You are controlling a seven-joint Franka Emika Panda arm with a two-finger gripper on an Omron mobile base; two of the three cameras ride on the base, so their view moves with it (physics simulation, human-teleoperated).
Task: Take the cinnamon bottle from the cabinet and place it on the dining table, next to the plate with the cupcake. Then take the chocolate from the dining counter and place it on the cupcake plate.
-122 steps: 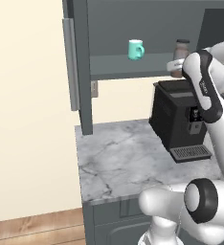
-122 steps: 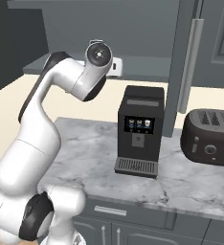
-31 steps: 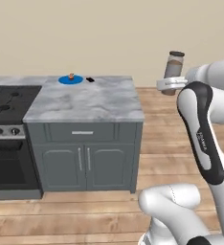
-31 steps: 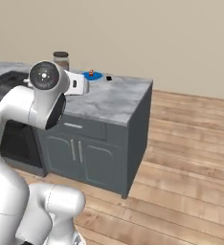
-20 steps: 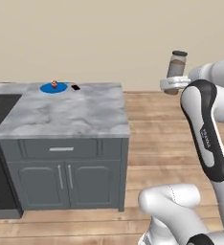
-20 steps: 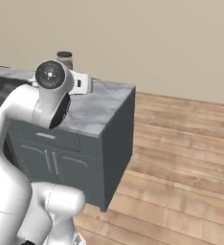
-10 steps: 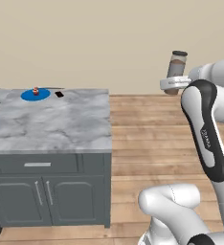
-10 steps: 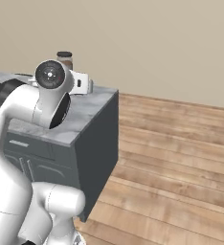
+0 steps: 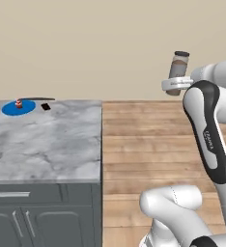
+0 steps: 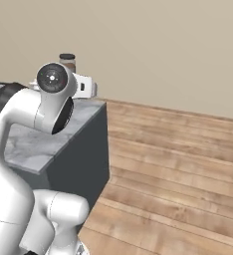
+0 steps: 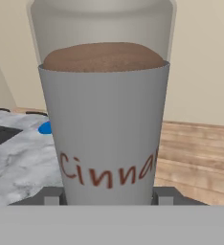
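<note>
gripper (image 9: 175, 86) clamped on upright cinnamon bottle (image 9: 177, 68) at upper right; plate (image 9: 14, 108) on dining table (image 9: 52, 140) far left.

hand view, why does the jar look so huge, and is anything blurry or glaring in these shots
Hand view: the cinnamon bottle sits right at the lens, so it looms; its label is cropped, the blue plate peeks behind. Left base view: flat even light, no glare; the cupcake and chocolate are small and soft. Right base view: the arm hides most of the jar.
</note>
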